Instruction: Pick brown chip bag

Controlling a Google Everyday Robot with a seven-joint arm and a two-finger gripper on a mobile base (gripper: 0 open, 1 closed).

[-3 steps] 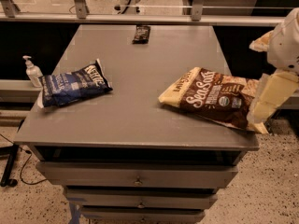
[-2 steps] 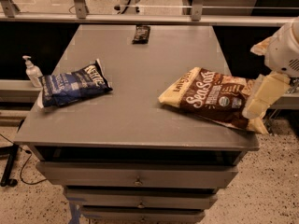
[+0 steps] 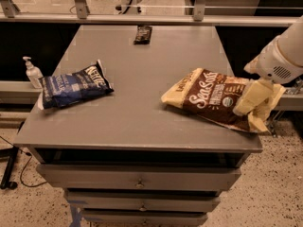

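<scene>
The brown chip bag (image 3: 208, 96) lies flat on the right side of the grey table (image 3: 142, 74), with white "Sea Salt" script facing up and cream-yellow edges. Its right end reaches the table's right front corner. My gripper (image 3: 258, 107) hangs from the white arm (image 3: 280, 58) that comes in from the right. It sits low over the bag's right end and overlaps it in the camera view. I cannot tell whether it touches the bag.
A blue "Kettle" bag (image 3: 73, 85) lies at the table's left side. A hand sanitizer pump bottle (image 3: 32, 73) stands just beyond the left edge. A small dark packet (image 3: 143, 34) lies at the far edge. Drawers (image 3: 139, 178) sit below the tabletop. A railing runs behind.
My gripper has moved left and down, from beside the table's right edge to over the brown bag's right end. The bags have not moved.
</scene>
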